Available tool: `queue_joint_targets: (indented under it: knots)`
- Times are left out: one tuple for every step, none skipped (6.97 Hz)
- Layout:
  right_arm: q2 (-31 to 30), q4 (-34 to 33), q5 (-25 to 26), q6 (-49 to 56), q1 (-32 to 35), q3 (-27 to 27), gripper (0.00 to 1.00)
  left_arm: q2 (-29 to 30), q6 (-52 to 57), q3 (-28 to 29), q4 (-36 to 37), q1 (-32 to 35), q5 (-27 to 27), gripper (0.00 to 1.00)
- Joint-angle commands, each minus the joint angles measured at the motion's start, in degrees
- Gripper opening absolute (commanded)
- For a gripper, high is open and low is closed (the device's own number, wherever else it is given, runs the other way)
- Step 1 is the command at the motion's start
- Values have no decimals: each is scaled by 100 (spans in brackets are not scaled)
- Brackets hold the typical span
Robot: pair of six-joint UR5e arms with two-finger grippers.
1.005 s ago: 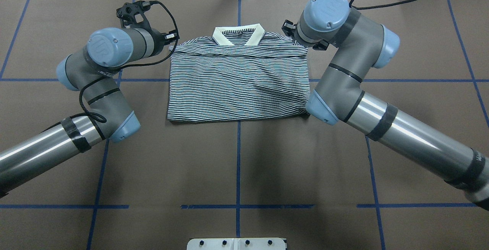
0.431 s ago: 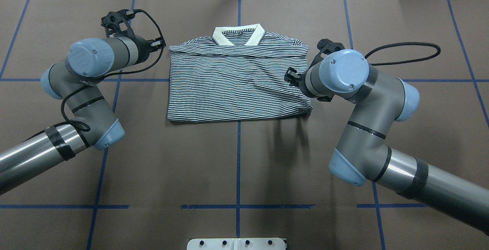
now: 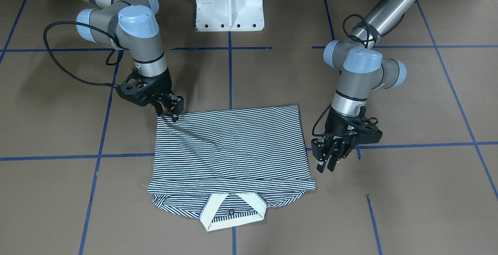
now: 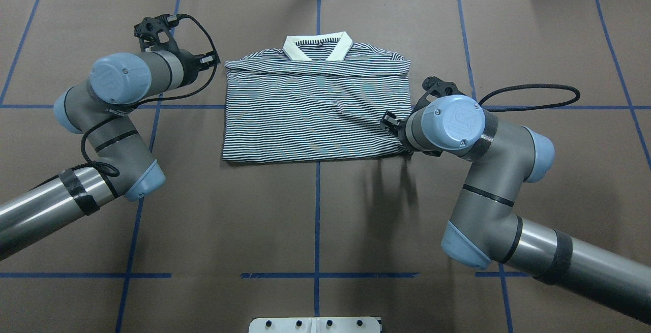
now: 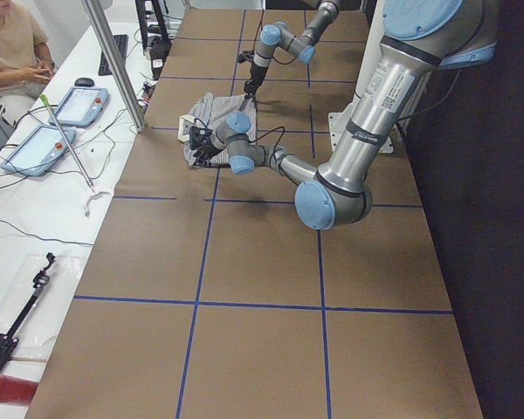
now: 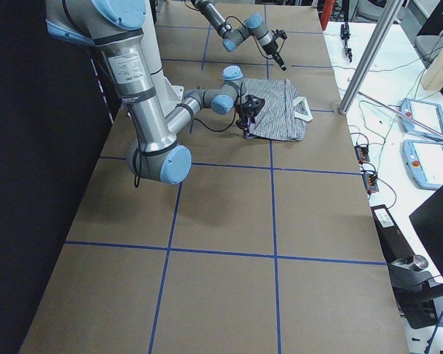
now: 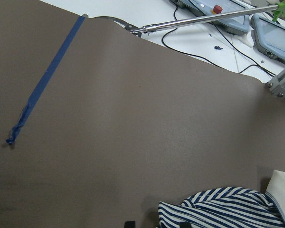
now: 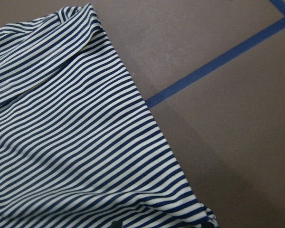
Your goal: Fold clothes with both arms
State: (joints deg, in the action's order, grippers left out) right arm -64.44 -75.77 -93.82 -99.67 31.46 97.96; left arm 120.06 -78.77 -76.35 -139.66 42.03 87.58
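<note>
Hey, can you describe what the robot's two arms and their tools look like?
The left arm and right arm match: silver tubes, grey jointed housings, and rounded light-blue caps stamped with a UR logo. Black tape bands wrap the tubes, and a black cable loops at each wrist. The left tool and right tool are black with two fingers.

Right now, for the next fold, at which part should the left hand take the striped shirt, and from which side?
Probably its near-left hem corner, coming in low from the outer left side. The shirt lies folded flat, its layers ending there in a free edge, and the right hand sits at the matching near-right corner. The left hand, open, hangs just outside that left edge.
</note>
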Motion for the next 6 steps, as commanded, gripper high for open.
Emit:
queue_joint_targets:
  knots:
    - [-51, -34, 66, 0, 9, 47, 63, 0, -7, 15, 0, -11, -4, 44]
    - [-138, -25, 74, -8, -8, 47, 63, -9, 2, 24, 0, -2, -13, 44]
    - [-165, -25, 92, -8, -8, 47, 63, 0, 2, 15, 0, -2, -13, 45]
    - [-174, -34, 197, 0, -8, 39, 63, -9, 2, 15, 0, -2, -13, 45]
    - [-175, -34, 215, -8, -43, 39, 56, -9, 2, 15, 0, -2, -13, 45]
    - [-166, -25, 215, -17, -70, 30, 15, -9, 10, 15, 0, -2, -13, 45]
